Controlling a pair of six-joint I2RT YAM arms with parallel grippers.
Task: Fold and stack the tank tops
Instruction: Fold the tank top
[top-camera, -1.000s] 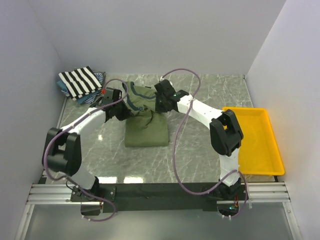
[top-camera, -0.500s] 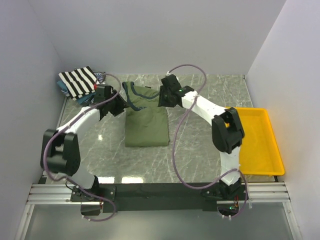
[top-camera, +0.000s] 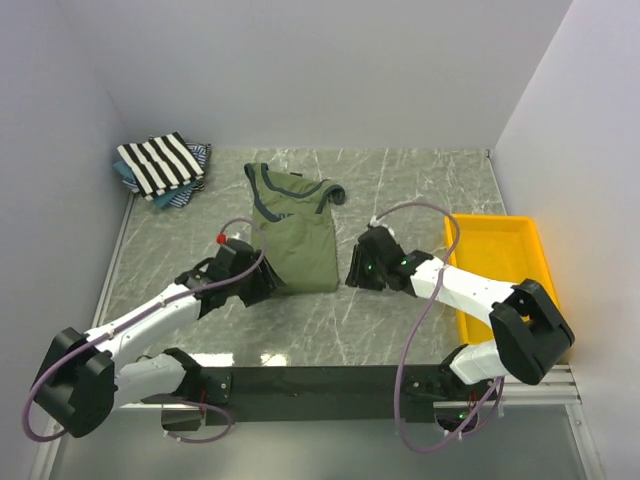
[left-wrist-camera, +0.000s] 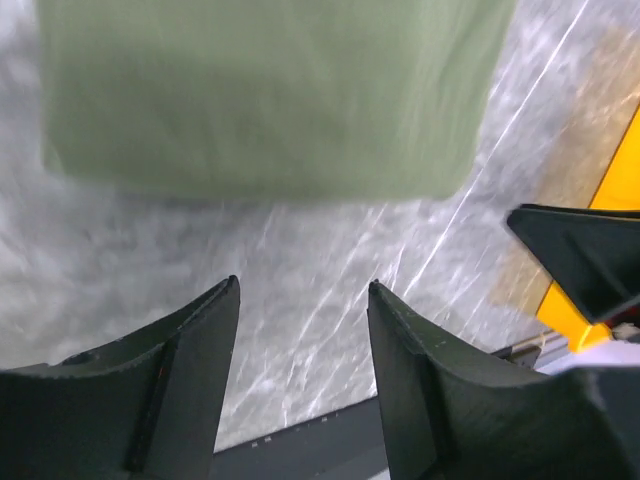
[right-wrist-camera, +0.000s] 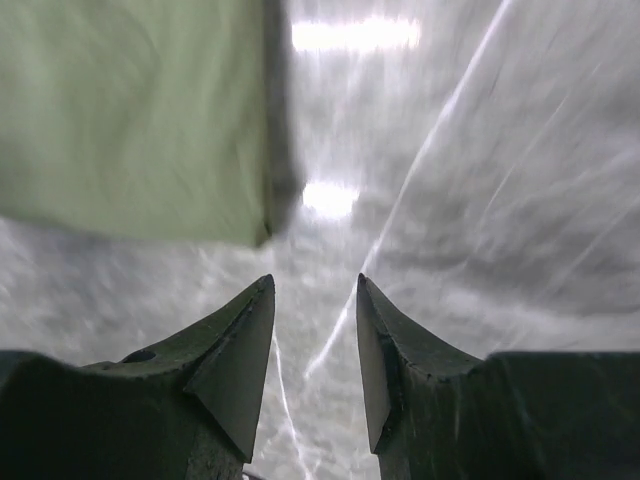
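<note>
Top external view showed the olive tank top (top-camera: 295, 240) lying flat at mid-bench, already narrowed into a long rectangle, with its navy-trimmed neckline at the far end and its hem edge nearest the arms. The left jaws sat just beside the near-left corner of that rectangle. The right jaws sat near the near-right corner, slightly apart from the cloth. Both wrist views confirmed that the two pairs of jaws stood open and held nothing. Bare bench (top-camera: 420, 190) showed between the fingers, and green cloth lay just ahead of them.

The striped tank top (top-camera: 160, 163) rested on a blue patterned pile (top-camera: 197, 157) in the far-left corner, well apart from the olive one. The yellow tray (top-camera: 520, 290) lay along the right edge.

We judged the olive garment light, soft and limp, with no stiffness to carry a fold by itself. Its stacked layers could slide over each other, and the glossy bench offered little friction. We therefore recommended taking hold at the two near corners, pinching every layer at once. Both corners should then be raised together, so that the hem travels evenly toward the neckline.
</note>
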